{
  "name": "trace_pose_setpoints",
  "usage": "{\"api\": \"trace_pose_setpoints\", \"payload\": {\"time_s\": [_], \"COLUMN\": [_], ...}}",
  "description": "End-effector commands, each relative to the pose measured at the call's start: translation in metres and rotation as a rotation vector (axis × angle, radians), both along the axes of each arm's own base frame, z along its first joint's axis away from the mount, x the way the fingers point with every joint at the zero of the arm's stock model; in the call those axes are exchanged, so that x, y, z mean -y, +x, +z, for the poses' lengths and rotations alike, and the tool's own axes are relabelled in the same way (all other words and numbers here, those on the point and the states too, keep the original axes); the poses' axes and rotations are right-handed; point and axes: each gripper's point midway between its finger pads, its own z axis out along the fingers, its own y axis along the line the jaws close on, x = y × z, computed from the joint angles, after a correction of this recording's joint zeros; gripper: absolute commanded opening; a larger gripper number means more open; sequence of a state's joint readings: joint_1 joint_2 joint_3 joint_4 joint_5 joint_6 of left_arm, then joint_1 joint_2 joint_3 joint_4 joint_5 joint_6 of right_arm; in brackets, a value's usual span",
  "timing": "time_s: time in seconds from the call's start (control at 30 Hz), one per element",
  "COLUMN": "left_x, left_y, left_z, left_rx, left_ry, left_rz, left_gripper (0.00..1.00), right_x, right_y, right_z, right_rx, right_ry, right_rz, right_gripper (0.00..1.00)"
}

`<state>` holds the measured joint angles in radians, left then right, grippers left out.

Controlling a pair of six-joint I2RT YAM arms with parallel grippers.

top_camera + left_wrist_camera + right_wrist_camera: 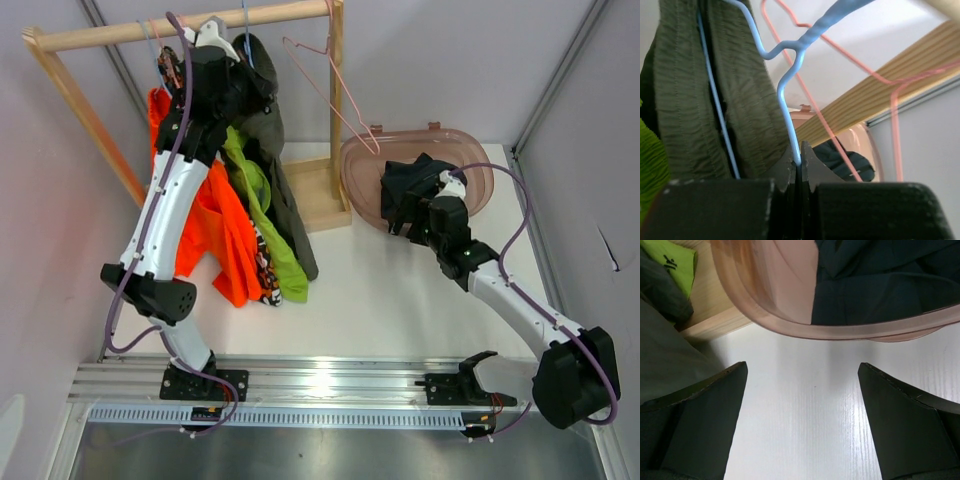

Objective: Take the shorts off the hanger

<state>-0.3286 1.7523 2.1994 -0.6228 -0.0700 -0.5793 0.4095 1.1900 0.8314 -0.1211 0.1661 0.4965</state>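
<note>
**Wooden rack holding four pairs, one pair in the tub**

Wood first: the wooden rack (190, 25) takes up the back left of the table (400, 290), and its rail carries the whole bunch. The orange shorts (215, 235) are the biggest blob. The lime green pair (275, 240), the dark olive pair (275, 150) and a strip of the camo pair (266, 268) are squashed in beside them.

The pink tub (400, 148) sits just right of the rack's foot. I'm guessing it's the drop spot, since the navy pair (880, 285) is lying inside it. An empty pink hanger (335, 100) dangles off the rail's right end.

The left gripper (800, 165) is up at the rail, pinched tight on the blue hanger (790, 80). Its wire runs down the olive waistband, so that pair looks like the next one off. The right gripper (802, 390) hangs over the table by the tub's rim, jaws wide apart and holding nothing.
</note>
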Motion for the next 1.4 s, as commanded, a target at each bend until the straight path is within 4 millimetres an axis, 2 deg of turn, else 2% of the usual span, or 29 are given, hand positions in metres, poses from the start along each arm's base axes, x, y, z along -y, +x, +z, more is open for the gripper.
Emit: {"api": "trace_pose_setpoints", "payload": {"time_s": [0.0,0.03,0.07,0.13,0.17,0.23,0.27,0.3,0.37,0.4,0.47,0.5,0.57,0.6,0.63,0.67,0.73,0.77,0.83,1.03,1.07,1.1,1.13,1.17,1.2,1.23,1.3,1.33,1.37], "left_x": [0.000,0.001,0.000,-0.003,-0.004,0.000,-0.001,0.001,0.000,0.003,0.004,0.004,0.005,0.005,0.005,0.005,0.005,0.005,0.004,0.002,0.001,0.002,0.002,0.001,0.001,0.001,-0.001,-0.002,-0.004], "left_y": [-0.024,-0.026,-0.028,-0.039,-0.044,-0.051,-0.057,-0.059,-0.068,-0.065,-0.072,-0.074,-0.082,-0.085,-0.088,-0.090,-0.096,-0.097,-0.102,-0.111,-0.115,-0.113,-0.114,-0.116,-0.116,-0.116,-0.116,-0.116,-0.115], "left_z": [0.081,0.082,0.087,0.101,0.109,0.114,0.119,0.116,0.122,0.111,0.115,0.108,0.111,0.109,0.112,0.111,0.113,0.113,0.116,0.117,0.119,0.114,0.115,0.115,0.114,0.115,0.115,0.115,0.116], "left_rx": [0.184,0.180,0.191,0.220,0.239,0.247,0.256,0.247,0.256,0.230,0.244,0.227,0.240,0.233,0.242,0.238,0.239,0.240,0.247,0.252,0.260,0.248,0.252,0.253,0.252,0.253,0.257,0.262,0.267], "left_ry": [-0.066,-0.070,-0.075,-0.097,-0.106,-0.119,-0.127,-0.134,-0.152,-0.147,-0.158,-0.156,-0.165,-0.166,-0.170,-0.173,-0.182,-0.184,-0.191,-0.201,-0.206,-0.203,-0.204,-0.203,-0.201,-0.196,-0.191,-0.178,-0.171], "left_rz": [-0.050,-0.057,-0.058,-0.058,-0.061,-0.090,-0.095,-0.107,-0.114,-0.116,-0.121,-0.122,-0.130,-0.130,-0.135,-0.134,-0.142,-0.144,-0.145,-0.152,-0.152,-0.154,-0.156,-0.156,-0.156,-0.155,-0.146,-0.142,-0.131], "left_gripper": [0.00,0.00,0.00,0.00,0.00,0.00,0.00,0.00,0.00,0.00,0.00,0.00,0.00,0.00,0.00,0.00,0.00,0.00,0.00,0.00,0.00,0.00,0.00,0.00,0.00,0.00,0.00,0.00,0.00], "right_x": [-0.025,-0.031,-0.044,-0.057,-0.073,-0.091,-0.099,-0.116,-0.136,-0.156,-0.176,-0.189,-0.210,-0.217,-0.223,-0.234,-0.242,-0.250,-0.257,-0.280,-0.284,-0.287,-0.288,-0.288,-0.291,-0.288,-0.287,-0.280,-0.278], "right_y": [-0.004,-0.005,-0.011,-0.016,-0.022,-0.029,-0.031,-0.043,-0.050,-0.064,-0.070,-0.080,-0.079,-0.082,-0.081,-0.075,-0.071,-0.066,-0.063,-0.050,-0.051,-0.051,-0.052,-0.052,-0.057,-0.060,-0.071,-0.078,-0.084], "right_z": [0.033,0.044,0.053,0.075,0.096,0.115,0.140,0.149,0.165,0.188,0.199,0.222,0.225,0.245,0.249,0.241,0.254,0.247,0.250,0.226,0.232,0.228,0.227,0.225,0.223,0.225,0.218,0.226,0.225], "right_rx": [0.109,0.139,0.159,0.215,0.256,0.288,0.331,0.343,0.372,0.413,0.434,0.478,0.483,0.514,0.520,0.505,0.519,0.508,0.511,0.469,0.487,0.482,0.481,0.478,0.476,0.477,0.472,0.486,0.484], "right_ry": [0.028,0.029,0.037,0.046,0.064,0.073,0.087,0.095,0.089,0.117,0.110,0.131,0.120,0.138,0.140,0.125,0.143,0.135,0.154,0.154,0.179,0.176,0.174,0.169,0.165,0.161,0.140,0.148,0.146], "right_rz": [0.095,0.112,0.145,0.179,0.218,0.263,0.273,0.321,0.356,0.402,0.424,0.454,0.473,0.483,0.487,0.489,0.483,0.484,0.478,0.474,0.478,0.485,0.482,0.482,0.492,0.479,0.493,0.485,0.486], "right_gripper": [0.99,0.99,0.99,0.99,0.99,0.99,0.99,0.99,0.99,1.00,0.99,0.99,0.99,1.00,0.99,1.00,0.99,0.99,1.00,0.98,0.94,0.68,0.54,0.28,0.11,0.00,0.00,0.00,0.00]}}
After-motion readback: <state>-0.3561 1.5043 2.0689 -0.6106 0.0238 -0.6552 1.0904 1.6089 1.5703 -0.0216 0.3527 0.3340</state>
